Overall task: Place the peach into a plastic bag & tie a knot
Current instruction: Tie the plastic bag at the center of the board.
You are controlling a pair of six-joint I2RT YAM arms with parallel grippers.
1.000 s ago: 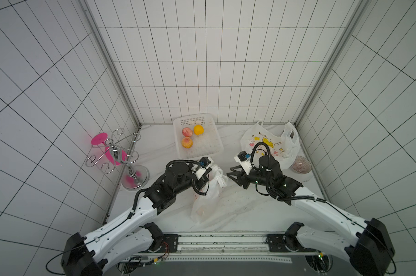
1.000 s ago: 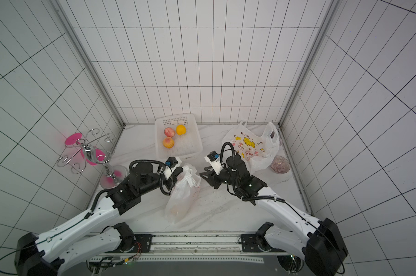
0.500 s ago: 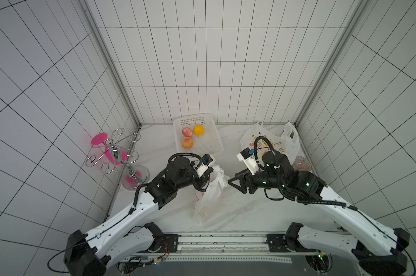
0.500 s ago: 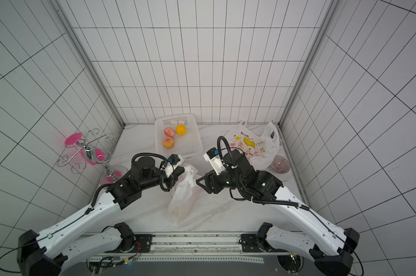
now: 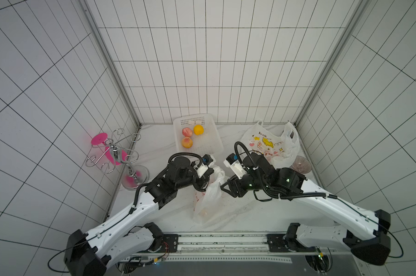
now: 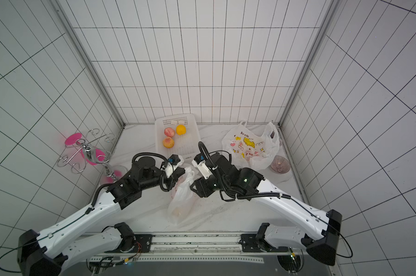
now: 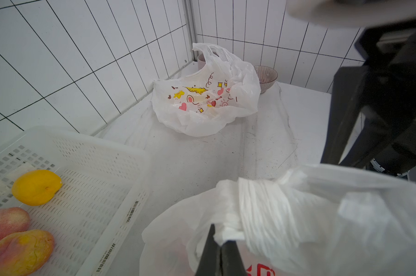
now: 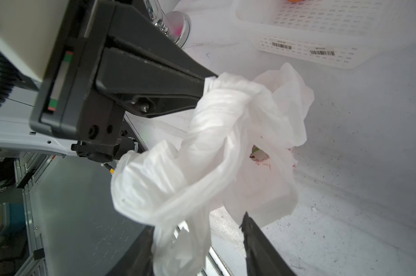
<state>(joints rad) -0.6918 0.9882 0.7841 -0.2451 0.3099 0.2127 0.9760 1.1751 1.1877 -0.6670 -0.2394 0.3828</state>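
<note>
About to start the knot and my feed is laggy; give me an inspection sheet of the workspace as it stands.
Surface: white tabletop, faint scuff marks.
Job's things: plastic bag centre, neck lifted; pale orange shape inside, likely the peach.
Clutter: basket holding two peaches and an orange fruit; printed bag; bowl; wire stand.
Grippers: left gripper shut on the bag's twisted handle; right gripper open, a bag loop between its jaws.
Cables: black loops at both wrists, no snag seen.
Surroundings: tiled walls.
</note>
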